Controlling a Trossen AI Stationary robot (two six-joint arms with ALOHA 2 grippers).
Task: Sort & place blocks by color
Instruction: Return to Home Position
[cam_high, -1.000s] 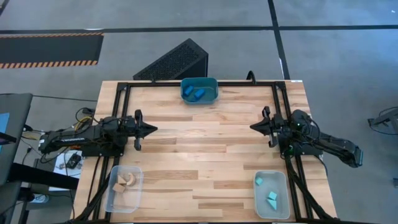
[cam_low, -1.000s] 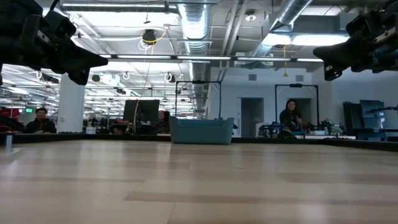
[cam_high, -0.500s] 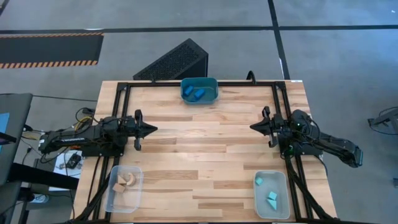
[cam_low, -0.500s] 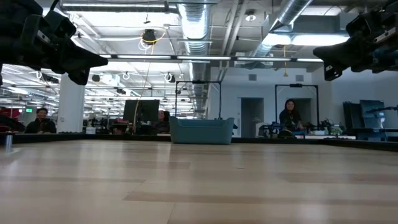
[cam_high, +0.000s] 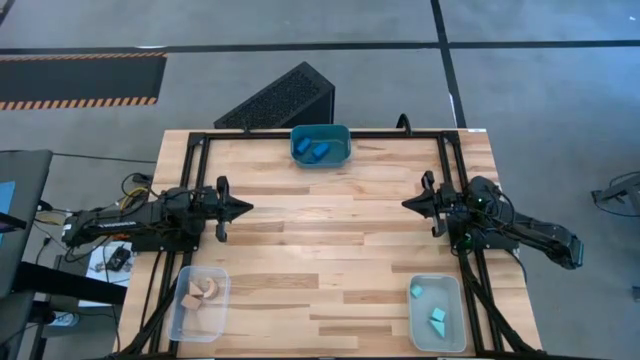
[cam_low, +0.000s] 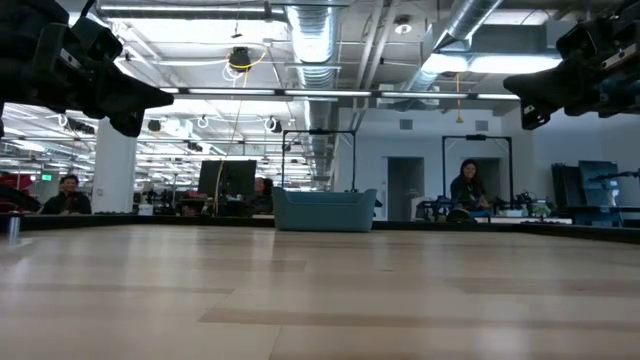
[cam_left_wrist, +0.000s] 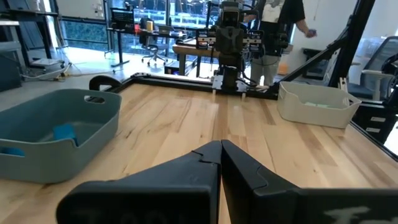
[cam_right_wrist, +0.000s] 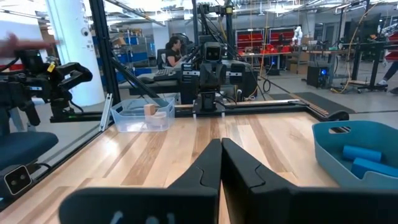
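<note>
The blocks lie sorted in three bins. Blue blocks (cam_high: 320, 150) sit in the teal bin (cam_high: 320, 131) at the table's far edge. Tan wooden blocks (cam_high: 198, 294) rest in the clear bin (cam_high: 200, 325) at the near left. Light teal blocks (cam_high: 432, 313) lie in the clear bin (cam_high: 437, 343) at the near right. My left gripper (cam_high: 249, 208) hovers shut at the table's left side, pointing level toward the right. My right gripper (cam_high: 405, 204) hovers shut at the right side, pointing level toward the left. Neither holds anything.
A black frame (cam_high: 300, 134) runs along the table's far, left and right edges. Bare wood (cam_high: 325, 250) lies between the two grippers. People (cam_low: 466, 187) sit in the room beyond the table.
</note>
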